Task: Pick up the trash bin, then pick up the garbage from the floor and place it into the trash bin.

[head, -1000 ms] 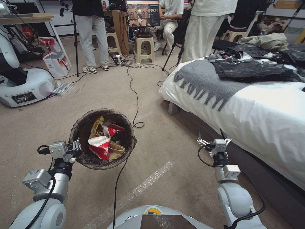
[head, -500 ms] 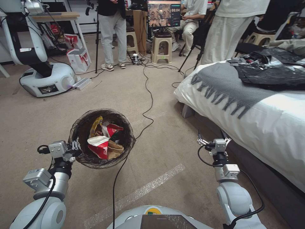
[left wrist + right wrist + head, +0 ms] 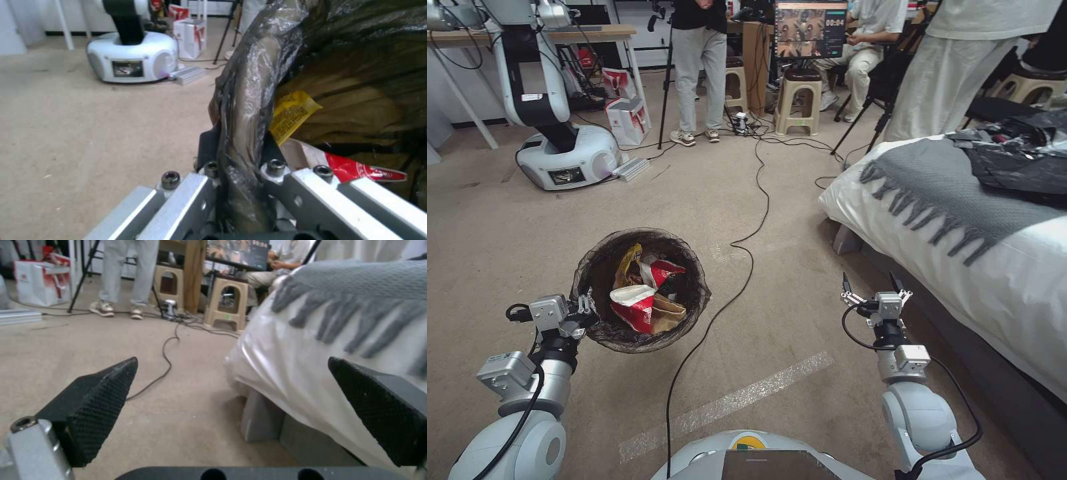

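Bin-side, the left gripper is clamped on the rim of the trash bin, held above the floor with garbage inside; the right gripper, spread wide and empty, hangs well to the bin's right, beside the bed.

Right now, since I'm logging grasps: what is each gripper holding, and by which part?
The left gripper holds the trash bin by its bag-covered rim. The right gripper is open, holding nothing.
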`<state>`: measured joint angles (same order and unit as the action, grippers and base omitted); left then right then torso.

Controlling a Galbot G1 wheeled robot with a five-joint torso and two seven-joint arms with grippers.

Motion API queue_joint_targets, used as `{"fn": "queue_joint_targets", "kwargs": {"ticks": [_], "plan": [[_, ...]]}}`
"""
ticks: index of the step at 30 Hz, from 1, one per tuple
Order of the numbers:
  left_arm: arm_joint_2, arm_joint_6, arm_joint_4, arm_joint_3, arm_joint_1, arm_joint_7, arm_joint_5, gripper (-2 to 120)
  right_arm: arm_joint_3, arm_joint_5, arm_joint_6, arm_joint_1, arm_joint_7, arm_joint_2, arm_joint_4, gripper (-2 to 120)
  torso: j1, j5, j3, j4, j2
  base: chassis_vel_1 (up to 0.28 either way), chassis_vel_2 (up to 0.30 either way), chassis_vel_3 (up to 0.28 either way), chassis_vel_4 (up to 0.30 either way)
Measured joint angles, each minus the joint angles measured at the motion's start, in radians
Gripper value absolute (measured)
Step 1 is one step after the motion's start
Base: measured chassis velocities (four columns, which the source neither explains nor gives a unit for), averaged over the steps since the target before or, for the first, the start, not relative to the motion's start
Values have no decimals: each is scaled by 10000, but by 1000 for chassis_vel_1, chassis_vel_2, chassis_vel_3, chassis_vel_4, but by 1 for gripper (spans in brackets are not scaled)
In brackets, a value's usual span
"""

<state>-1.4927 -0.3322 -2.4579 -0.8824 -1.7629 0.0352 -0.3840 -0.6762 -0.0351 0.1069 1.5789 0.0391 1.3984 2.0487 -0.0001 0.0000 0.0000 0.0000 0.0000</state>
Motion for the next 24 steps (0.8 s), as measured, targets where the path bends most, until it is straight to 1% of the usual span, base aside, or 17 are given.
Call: {"fn": "queue_joint_targets", "kwargs": {"ticks": [19,21,23,24], "plan": [[-6,25,88,72,116,-46,7,0,-41,-1,33,-35,11,24,-75,100,0,0,0,2,0,38,41,48,40],[15,-15,89,68,139,-74,5,0,-38,-2,33,-41,12,25,-87,100,0,0,0,3,0,0,0,0,0],[140,-329,85,36,267,-152,-91,0,-25,-2,33,-50,15,30,-133,100,0,1,0,2,0,0,0,0,0],[140,-329,85,36,267,-152,-91,0,-25,-2,33,-50,15,30,-133,100,0,1,0,2,0,0,0,0,0]]}}
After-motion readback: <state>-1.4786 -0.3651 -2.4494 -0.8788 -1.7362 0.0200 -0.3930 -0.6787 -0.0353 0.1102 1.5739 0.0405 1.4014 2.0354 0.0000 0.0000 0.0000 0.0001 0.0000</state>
